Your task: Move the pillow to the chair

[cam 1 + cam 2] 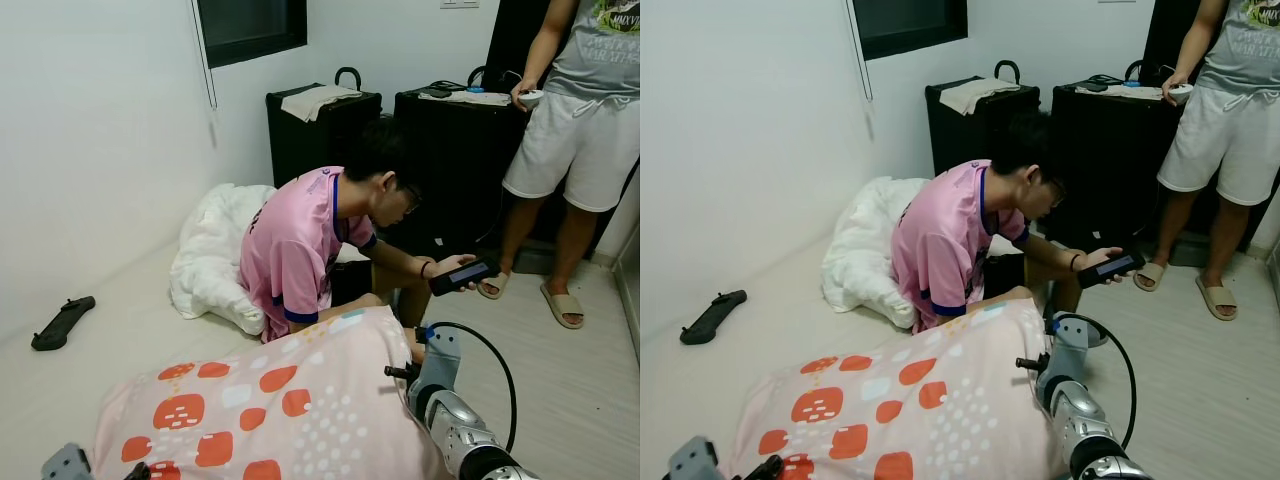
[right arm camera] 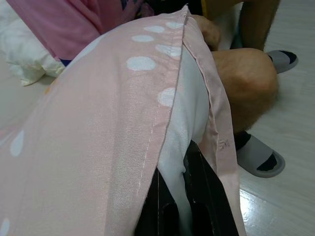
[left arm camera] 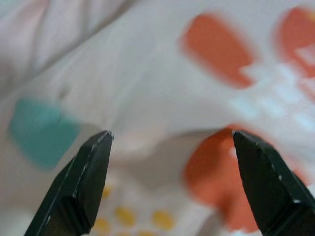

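The pillow [image 1: 270, 410] is pink with orange and red patches and white dots, and it lies across the near foreground on the pale bed [image 1: 110, 350]. My right gripper [image 2: 179, 169] is at the pillow's right end, shut on the seam with white fabric pinched between its black fingers. The silver right arm [image 1: 460, 430] comes up from the lower right. At the pillow's lower left corner my left gripper [image 3: 172, 135] has its fingers spread wide, with the patterned cover bulging just beyond the tips.
A person in a pink shirt [image 1: 300, 250] sits just behind the pillow, holding a dark device [image 1: 462, 275]. Another person [image 1: 575, 130] stands at the back right. A white duvet [image 1: 215, 255], black suitcases [image 1: 320, 125] and a black object [image 1: 62, 322] are nearby.
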Motion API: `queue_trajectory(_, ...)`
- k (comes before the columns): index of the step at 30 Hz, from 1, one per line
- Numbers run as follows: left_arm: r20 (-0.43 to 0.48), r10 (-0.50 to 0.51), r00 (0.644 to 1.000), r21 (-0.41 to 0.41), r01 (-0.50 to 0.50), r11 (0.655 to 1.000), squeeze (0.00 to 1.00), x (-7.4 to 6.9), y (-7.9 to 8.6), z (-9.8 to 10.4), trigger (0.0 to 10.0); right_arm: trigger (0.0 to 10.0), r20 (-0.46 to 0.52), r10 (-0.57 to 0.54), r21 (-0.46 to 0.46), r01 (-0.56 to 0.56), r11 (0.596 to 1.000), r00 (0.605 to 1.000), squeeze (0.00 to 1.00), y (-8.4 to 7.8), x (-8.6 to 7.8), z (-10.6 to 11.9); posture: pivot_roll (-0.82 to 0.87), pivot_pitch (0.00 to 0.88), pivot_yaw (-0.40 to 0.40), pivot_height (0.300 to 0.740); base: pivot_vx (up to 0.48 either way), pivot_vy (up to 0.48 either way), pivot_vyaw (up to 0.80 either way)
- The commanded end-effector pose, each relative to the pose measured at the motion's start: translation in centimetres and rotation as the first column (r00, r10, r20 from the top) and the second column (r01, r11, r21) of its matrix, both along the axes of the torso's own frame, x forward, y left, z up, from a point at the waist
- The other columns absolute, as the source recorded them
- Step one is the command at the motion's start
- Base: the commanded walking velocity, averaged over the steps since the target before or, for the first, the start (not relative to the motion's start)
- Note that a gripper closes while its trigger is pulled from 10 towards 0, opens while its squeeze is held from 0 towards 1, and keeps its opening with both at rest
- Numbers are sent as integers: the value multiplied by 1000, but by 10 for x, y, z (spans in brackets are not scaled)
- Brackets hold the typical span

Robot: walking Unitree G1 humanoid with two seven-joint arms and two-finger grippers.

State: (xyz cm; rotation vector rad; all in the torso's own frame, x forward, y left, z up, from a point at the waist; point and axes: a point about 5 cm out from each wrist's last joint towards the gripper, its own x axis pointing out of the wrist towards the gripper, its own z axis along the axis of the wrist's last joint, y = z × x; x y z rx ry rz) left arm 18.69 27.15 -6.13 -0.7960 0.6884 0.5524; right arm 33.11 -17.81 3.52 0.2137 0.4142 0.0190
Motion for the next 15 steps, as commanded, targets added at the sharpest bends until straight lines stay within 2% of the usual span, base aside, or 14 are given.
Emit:
queue_trajectory(1,-43,37,998,-46,-39,998,0,-13,0,-7,10000,10000,35,-16,-5,17,1000,999,0,-1,2,3,-31,48,35,740,0,0,0)
queue_trajectory(3,-90,73,993,-131,-84,988,0,-30,-7,-16,10000,10000,36,-22,-7,23,1000,999,0,-2,1,3,-31,51,37,740,0,0,0)
queue_trajectory(4,-90,73,993,-131,-84,988,0,-30,-7,-16,10000,10000,36,-22,-7,23,1000,999,0,-2,1,3,-31,51,37,740,0,0,0)
queue_trajectory(6,-179,109,978,-117,-131,984,0,-48,-13,-26,10000,10000,35,-25,-9,25,1000,999,0,-3,0,1,-34,60,36,740,0,0,0)
queue_trajectory(8,-228,230,946,-78,-253,964,0,-58,-9,-30,10000,10000,32,-24,-10,24,1000,999,0,-4,-2,0,-35,66,31,740,0,0,0)
queue_trajectory(9,-228,230,946,-78,-253,964,0,-58,-9,-30,10000,10000,32,-24,-10,24,1000,999,0,-4,-2,0,-35,66,31,740,0,0,0)
queue_trajectory(10,-241,280,929,-81,-307,948,0,-61,-8,-30,10000,10000,30,-21,-13,21,1000,999,0,-4,-2,0,-37,71,29,740,0,0,0)
queue_trajectory(12,-241,280,929,-81,-307,948,0,-61,-8,-30,10000,10000,30,-21,-13,21,1000,999,0,-4,-2,0,-37,71,29,740,0,0,0)
queue_trajectory(13,-236,319,918,-113,-352,929,0,-61,-9,-31,10000,10000,28,-17,-17,17,1000,999,0,-5,-3,-1,-40,85,22,740,0,0,0)
queue_trajectory(14,-236,319,918,-113,-352,929,0,-61,-9,-31,10000,10000,28,-17,-17,17,1000,999,0,-5,-3,-1,-40,85,22,740,0,0,0)
queue_trajectory(15,-220,331,917,-164,-370,914,0,-57,-14,-31,10000,10000,28,-14,-17,14,1000,999,0,-5,-3,-1,-41,93,19,740,0,0,0)
